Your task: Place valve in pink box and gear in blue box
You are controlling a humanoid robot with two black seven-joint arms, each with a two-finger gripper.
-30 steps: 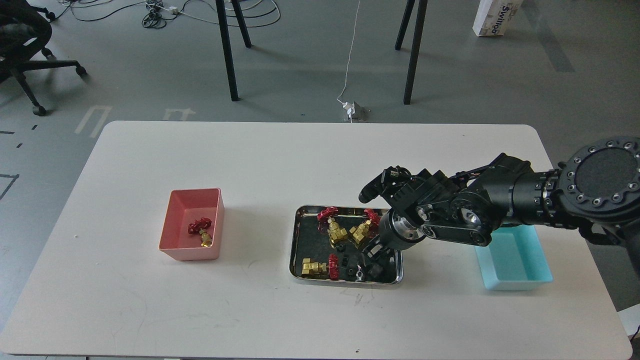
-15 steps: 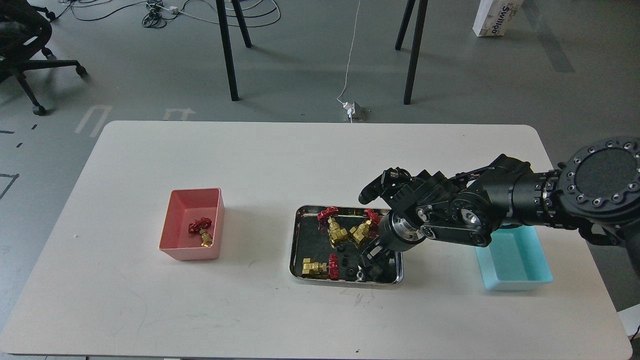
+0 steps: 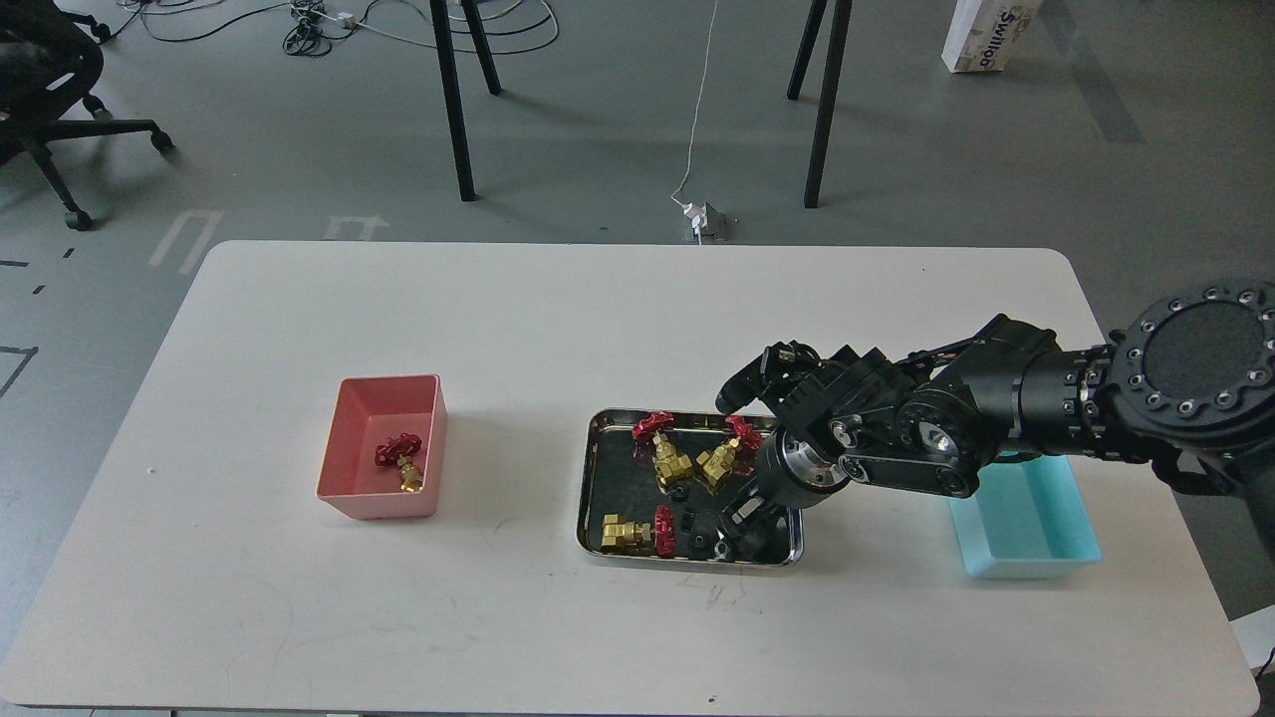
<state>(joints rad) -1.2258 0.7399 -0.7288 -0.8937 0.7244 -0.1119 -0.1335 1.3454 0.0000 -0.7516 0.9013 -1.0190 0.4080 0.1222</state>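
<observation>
Head view, and the right arm reaches in from the right edge across the white desk, its right pincer dipped into the near right corner of the steel tray. The pincer is dark and mixed up with the small black gears lying there, so whether it is spread or closed, or has hold of anything, I cannot tell. It is right down among those gears, touching or just above them. In the same tray, two valves lean together toward the far side, red handwheels up by the far rim, and a third valve lies on its side along the near rim, left of the gears. Well off to the left sits the pink box with one valve already inside it. On the right, the blue box stands partly hidden behind the arm. The left pincer is out of the picture.
</observation>
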